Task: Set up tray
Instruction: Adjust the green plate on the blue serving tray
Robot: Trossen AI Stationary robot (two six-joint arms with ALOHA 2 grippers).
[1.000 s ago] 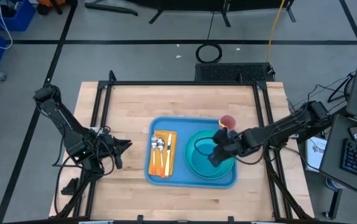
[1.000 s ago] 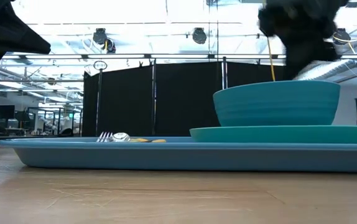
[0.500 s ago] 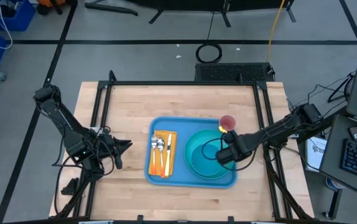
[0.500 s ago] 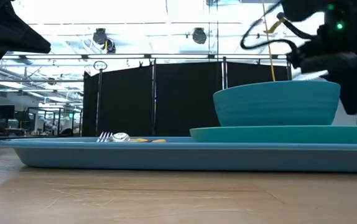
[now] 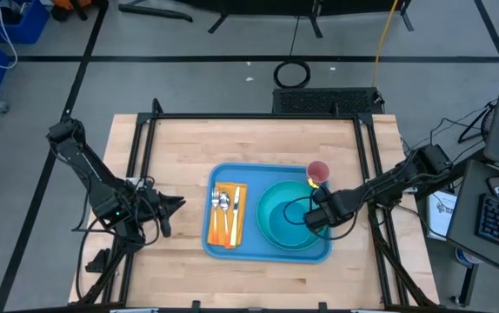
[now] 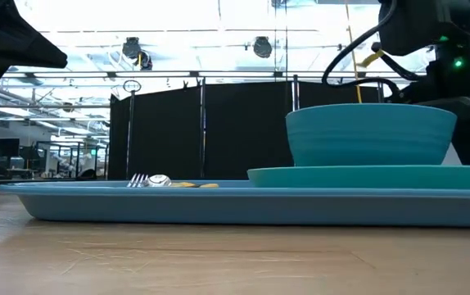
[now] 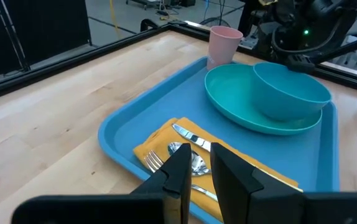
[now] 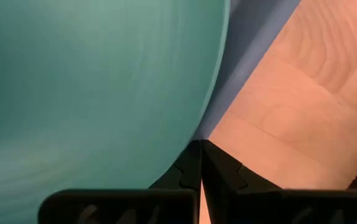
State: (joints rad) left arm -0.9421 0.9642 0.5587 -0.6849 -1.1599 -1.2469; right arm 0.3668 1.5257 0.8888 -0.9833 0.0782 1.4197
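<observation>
You're working on a pale wooden table (image 5: 180,148) framed by black rails, with a grey lab floor around it and dark curtains in the room behind. At the far left, your left gripper (image 5: 173,205) waits over bare wood, well apart from the tray (image 5: 217,177); its fingers (image 7: 181,174) stand only a narrow gap apart with nothing between them. Moving right, the light-blue tray lies flat near the table's middle. In its left part an orange napkin (image 5: 236,211) carries a fork (image 5: 216,211) and spoon (image 5: 224,207). To the right, a round teal plate (image 5: 271,228) holds a teal bowl (image 7: 287,92), and a pink cup (image 5: 318,169) stands at the tray's far right corner. Your right gripper (image 5: 317,215) hovers at the plate's right edge by the tray rim, fingers pressed shut on nothing.

Judge the tray as light, stiff plastic, smooth and likely slippery, and loaded unevenly: the plate and bowl weigh down its right side. The low raised rim is the only real purchase, so pinch it at the middle of a long side, or better, take both short ends with both arms. Keep it level, since the cutlery and cup would probably slide
</observation>
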